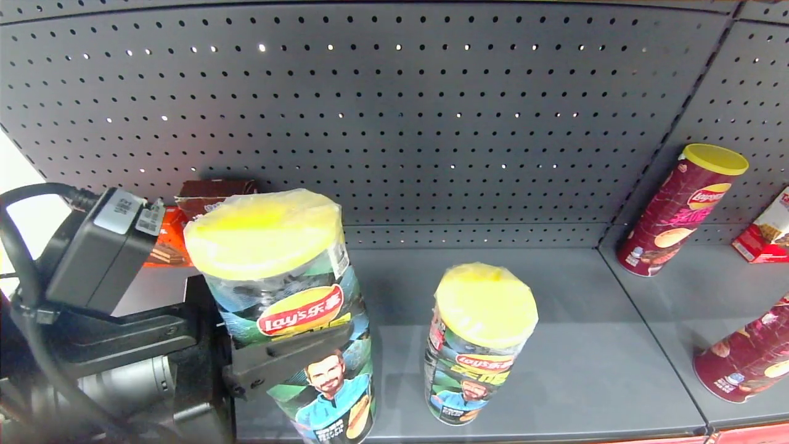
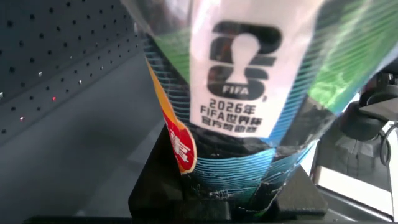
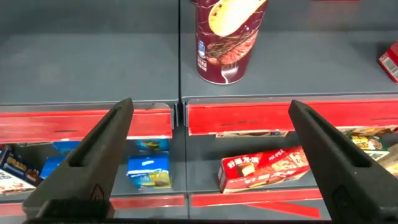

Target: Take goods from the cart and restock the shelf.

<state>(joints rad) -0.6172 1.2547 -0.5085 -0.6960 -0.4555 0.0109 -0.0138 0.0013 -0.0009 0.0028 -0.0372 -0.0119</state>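
My left gripper (image 1: 271, 357) is shut on a tall chip can (image 1: 290, 308) with a yellow lid and a blue-green wrapper, held upright at the front left of the grey shelf (image 1: 585, 364). The left wrist view shows that can (image 2: 242, 93) close up between the fingers. A second can of the same kind (image 1: 478, 345) stands on the shelf just to the right, apart from the held one. My right gripper (image 3: 211, 162) is open with nothing between its fingers, facing the shelf's red front edge (image 3: 249, 118) below a maroon can (image 3: 227, 37).
A maroon chip can (image 1: 678, 209) stands at the back of the right bay, another (image 1: 746, 357) at its front. A red box (image 1: 764, 237) sits far right. Brown and orange boxes (image 1: 191, 209) lie behind the held can. Lower shelves hold a red box (image 3: 264, 168) and blue packs (image 3: 149, 171).
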